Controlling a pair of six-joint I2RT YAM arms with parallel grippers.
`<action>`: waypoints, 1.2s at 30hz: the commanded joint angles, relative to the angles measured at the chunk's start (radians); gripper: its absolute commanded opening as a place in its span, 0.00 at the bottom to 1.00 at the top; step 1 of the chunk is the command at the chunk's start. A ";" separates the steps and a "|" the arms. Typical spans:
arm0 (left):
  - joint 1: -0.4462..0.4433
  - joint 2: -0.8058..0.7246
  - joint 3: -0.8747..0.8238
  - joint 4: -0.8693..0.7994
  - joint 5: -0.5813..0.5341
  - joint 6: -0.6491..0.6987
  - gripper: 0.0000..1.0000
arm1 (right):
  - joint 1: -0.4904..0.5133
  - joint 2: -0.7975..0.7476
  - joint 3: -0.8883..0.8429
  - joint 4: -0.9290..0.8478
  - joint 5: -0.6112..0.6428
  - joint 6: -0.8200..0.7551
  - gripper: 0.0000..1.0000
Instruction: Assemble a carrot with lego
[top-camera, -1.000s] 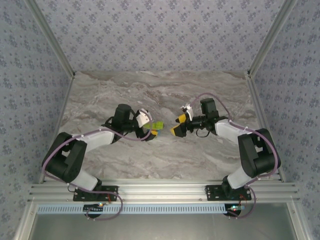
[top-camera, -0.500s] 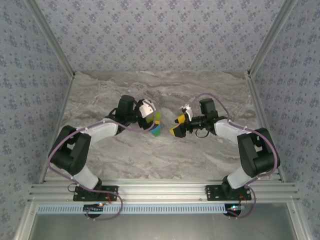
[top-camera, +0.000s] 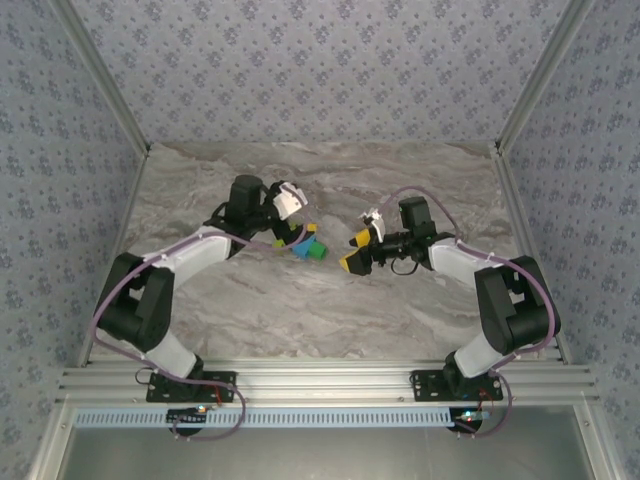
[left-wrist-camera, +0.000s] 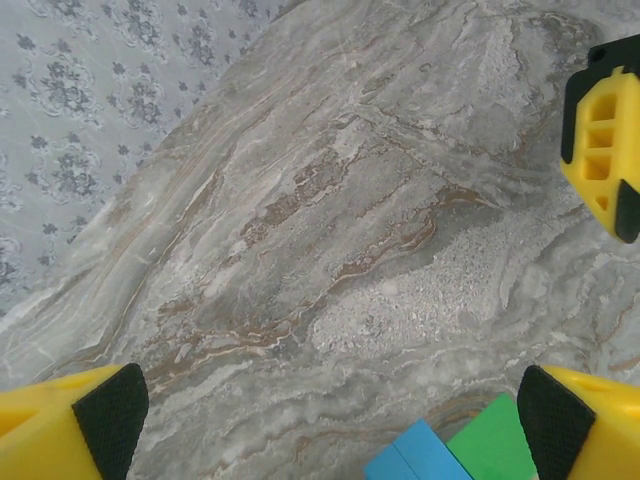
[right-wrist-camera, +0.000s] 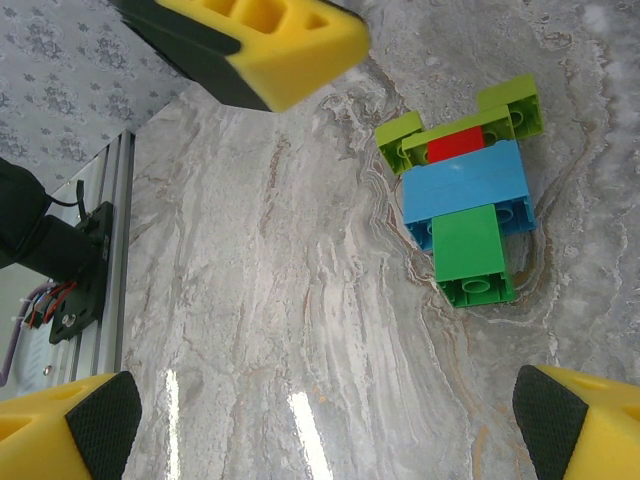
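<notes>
- The left gripper (left-wrist-camera: 330, 425) has its jaws wide apart and holds nothing. The carrot (left-wrist-camera: 450, 455) is low between its fingers, at about 5 o'clock in the wrist view and close to one finger.
- The right gripper (top-camera: 353, 250) is also wide apart and empty. In the top view the carrot is near it, at 9 o'clock.
- The carrot lies flat on the table (top-camera: 400, 310), with its yellow-green, red, blue and green bricks joined.
- Step, as I judge it: the building looks finished, and this is the letting-go.
- The next move calls for lifting the left gripper clear with its jaws apart, so no finger pushes the carrot.
</notes>
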 joint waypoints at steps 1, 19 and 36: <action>0.020 -0.073 -0.047 0.030 -0.035 -0.023 0.97 | 0.005 -0.029 0.014 -0.009 0.013 0.019 1.00; 0.111 -0.424 -0.365 -0.095 -0.767 -0.488 0.97 | 0.077 0.088 0.198 -0.115 0.720 0.160 0.83; 0.299 -0.290 -0.610 0.444 -0.915 -0.641 0.98 | 0.017 -0.350 -0.287 0.267 1.476 0.135 1.00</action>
